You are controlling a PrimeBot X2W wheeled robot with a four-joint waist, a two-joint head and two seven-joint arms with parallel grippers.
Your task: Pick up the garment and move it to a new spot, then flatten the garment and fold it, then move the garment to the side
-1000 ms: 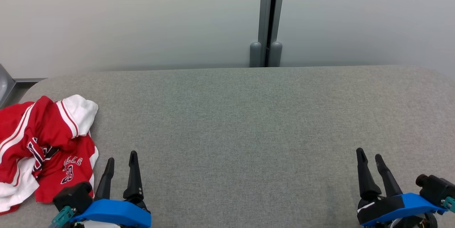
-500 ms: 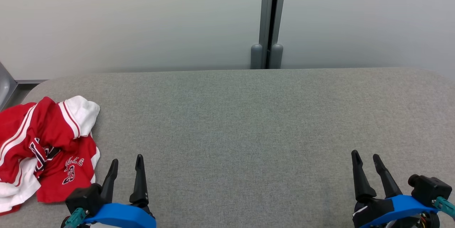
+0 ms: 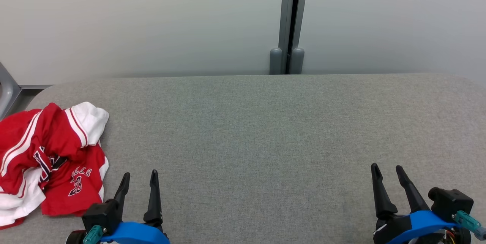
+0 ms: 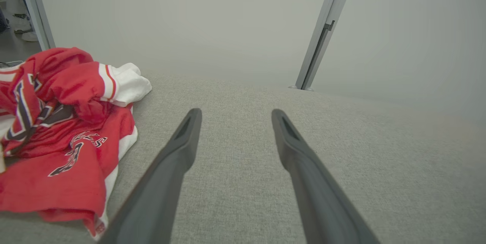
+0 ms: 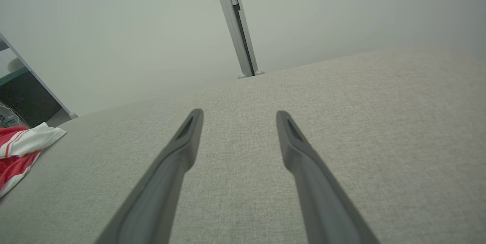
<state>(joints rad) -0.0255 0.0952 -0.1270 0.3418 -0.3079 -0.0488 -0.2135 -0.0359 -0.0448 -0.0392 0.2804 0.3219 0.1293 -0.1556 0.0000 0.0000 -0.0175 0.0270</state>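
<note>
You have a grey fabric-covered table [image 3: 265, 130] before you. A crumpled red-and-white garment [image 3: 49, 160] lies on it at nine o'clock.

This looks like a lab or a test room in a work building. A big table [image 3: 265, 130] with a grey cloth top fills the near part. Along its far edge stand plain, pale wall panels [image 3: 133, 19], smooth like screens that split up a big room. A grey metal post [image 3: 290, 16] with two round feet joins the panels in the middle. At the far left, a grey metal bar [image 3: 5, 88] ends the panel. Past it is a darker space [image 5: 22, 99], too blurry to tell what is in it.
</note>
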